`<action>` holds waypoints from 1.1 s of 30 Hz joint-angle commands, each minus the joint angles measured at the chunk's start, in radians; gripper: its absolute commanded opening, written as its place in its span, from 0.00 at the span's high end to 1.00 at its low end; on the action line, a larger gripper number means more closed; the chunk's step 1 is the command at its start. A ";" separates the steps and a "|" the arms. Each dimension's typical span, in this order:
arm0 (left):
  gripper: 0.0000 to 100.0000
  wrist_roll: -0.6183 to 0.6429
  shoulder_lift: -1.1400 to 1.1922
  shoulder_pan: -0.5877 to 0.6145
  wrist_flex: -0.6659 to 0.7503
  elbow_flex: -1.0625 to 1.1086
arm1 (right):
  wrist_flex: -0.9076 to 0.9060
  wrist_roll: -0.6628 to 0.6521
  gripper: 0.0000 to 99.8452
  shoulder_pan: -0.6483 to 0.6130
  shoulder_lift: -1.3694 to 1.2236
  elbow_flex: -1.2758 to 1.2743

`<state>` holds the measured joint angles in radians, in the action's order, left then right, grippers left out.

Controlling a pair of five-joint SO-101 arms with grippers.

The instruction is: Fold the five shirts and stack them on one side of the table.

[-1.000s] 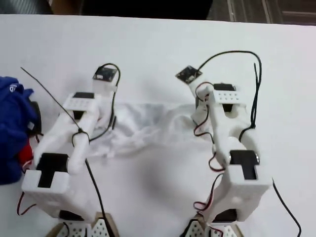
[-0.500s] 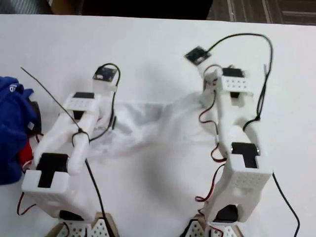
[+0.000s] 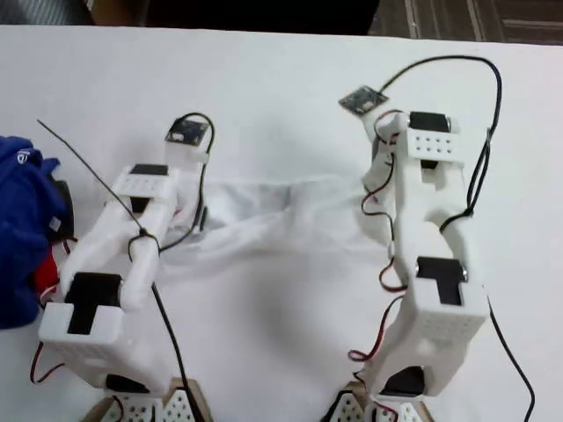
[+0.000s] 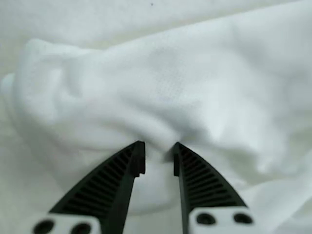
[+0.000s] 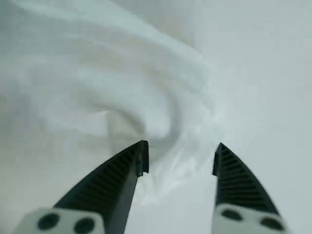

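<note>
White table [image 3: 264, 79] | blue shirts [image 3: 22, 229] at edge; white shirt [image 3: 264, 220] spread mid-table

A: Where's the shirt [image 3: 264, 224]?
B: Flat on the table [image 3: 264, 79], mid-width, lying crosswise between the left arm [image 3: 114, 255] and the right arm [image 3: 431, 255].
A: Grippers?
B: The left gripper [image 4: 158, 157] is on the shirt's left end, down in a fold. The right gripper [image 5: 179, 158] is at the shirt's right end, straddling its edge.
A: Anything else?
B: A heap of shirts [image 3: 22, 229] sits well left of the shirt, at the table's edge. Both arm bases are in front of the shirt.
</note>
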<state>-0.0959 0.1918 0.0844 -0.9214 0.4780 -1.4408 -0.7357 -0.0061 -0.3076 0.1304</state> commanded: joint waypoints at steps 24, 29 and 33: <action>0.89 -0.080 -0.267 -0.005 -0.574 -0.153 | 0.179 -0.003 0.79 0.177 0.199 -0.400; 0.89 -0.130 -0.184 -0.005 -0.381 -0.002 | 0.194 -0.064 0.79 0.160 0.199 -0.400; 0.89 -0.218 -0.103 0.002 -0.345 0.025 | 0.196 -0.071 0.83 0.163 0.199 -0.400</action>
<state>-0.2677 0.0568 0.0890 -1.2912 0.4979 -1.2551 -0.7971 0.1580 -0.1619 -0.2700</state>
